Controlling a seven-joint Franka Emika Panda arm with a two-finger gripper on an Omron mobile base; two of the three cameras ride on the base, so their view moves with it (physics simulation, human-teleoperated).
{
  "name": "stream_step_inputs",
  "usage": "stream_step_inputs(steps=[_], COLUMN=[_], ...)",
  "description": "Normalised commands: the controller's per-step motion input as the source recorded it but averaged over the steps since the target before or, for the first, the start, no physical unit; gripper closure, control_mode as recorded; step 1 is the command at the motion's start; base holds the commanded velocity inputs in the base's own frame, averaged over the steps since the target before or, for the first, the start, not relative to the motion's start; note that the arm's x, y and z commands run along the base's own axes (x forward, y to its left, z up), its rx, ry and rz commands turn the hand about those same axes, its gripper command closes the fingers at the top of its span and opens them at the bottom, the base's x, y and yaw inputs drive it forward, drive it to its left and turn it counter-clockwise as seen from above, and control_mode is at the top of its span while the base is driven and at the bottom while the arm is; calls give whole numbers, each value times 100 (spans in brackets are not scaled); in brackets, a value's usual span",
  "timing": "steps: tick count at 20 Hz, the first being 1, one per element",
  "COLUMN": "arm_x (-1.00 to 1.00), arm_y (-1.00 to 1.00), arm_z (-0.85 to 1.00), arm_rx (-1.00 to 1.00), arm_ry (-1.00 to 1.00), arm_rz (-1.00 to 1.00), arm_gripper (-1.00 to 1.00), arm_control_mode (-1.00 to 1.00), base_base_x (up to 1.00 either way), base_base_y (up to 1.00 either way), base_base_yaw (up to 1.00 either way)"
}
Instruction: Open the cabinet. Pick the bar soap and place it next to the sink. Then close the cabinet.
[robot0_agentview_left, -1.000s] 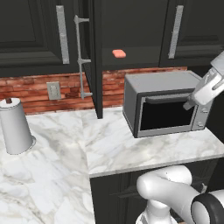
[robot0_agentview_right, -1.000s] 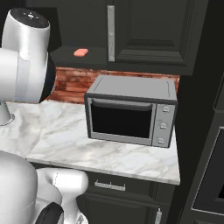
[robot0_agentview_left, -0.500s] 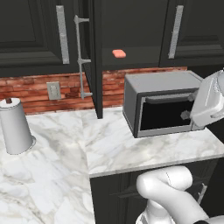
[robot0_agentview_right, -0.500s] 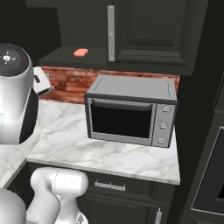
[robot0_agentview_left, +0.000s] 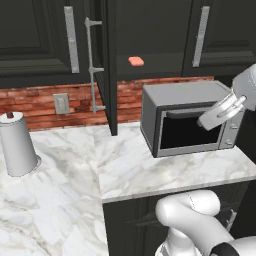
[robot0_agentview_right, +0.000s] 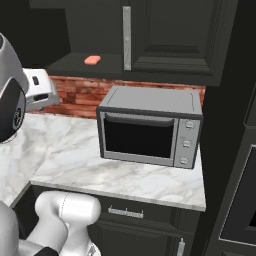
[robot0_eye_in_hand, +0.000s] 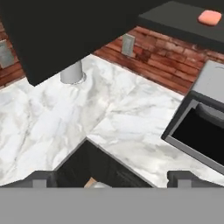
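Observation:
The black wall cabinet (robot0_agentview_left: 150, 30) stands open, its door (robot0_agentview_left: 108, 65) swung out edge-on with the silver bar handle (robot0_agentview_left: 91, 65) to its left. The salmon-pink bar soap (robot0_agentview_left: 135, 61) lies on the cabinet's bottom shelf, above and left of the microwave; it also shows as the bar soap (robot0_agentview_right: 92, 60) and the bar soap (robot0_eye_in_hand: 210, 17). My gripper (robot0_eye_in_hand: 111, 179) is open and empty, well below and in front of the soap, looking down at the marble counter. My white arm (robot0_agentview_left: 225, 109) hangs in front of the microwave's right side. The sink is out of view.
A grey microwave (robot0_agentview_left: 185, 120) sits on the marble counter (robot0_agentview_left: 125, 170) under the open cabinet. A paper towel roll (robot0_agentview_left: 17, 145) stands at the left, an outlet (robot0_agentview_left: 61, 103) on the brick wall. The open door (robot0_eye_in_hand: 65, 30) juts over the counter. A tall dark unit (robot0_agentview_right: 235, 125) borders the right.
My arm has swung down and away from the cameras, shifting slightly left across the front of the microwave. The jaws have stayed open. The soap and door have not moved.

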Motion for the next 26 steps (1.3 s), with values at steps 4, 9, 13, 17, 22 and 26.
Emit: stream_step_inputs(steps=[4, 9, 13, 17, 22, 26], arm_x=[11, 0, 3, 6, 38, 12], arm_y=[0, 0, 0, 0, 0, 0], arm_z=[10, -16, 0, 0, 0, 0], arm_rx=[7, 2, 0, 2, 14, 10], arm_ry=[19, 0, 0, 0, 0, -10], arm_rz=[-28, -23, -26, -25, -15, -2], arm_gripper=[-100, -100, -100, -100, -100, -100], arm_control_mode=[-100, -100, -100, -100, -100, -100], base_base_x=[0, 0, 0, 0, 0, 0], base_base_y=[0, 0, 0, 0, 0, 0], base_base_yaw=[0, 0, 0, 0, 0, 0])
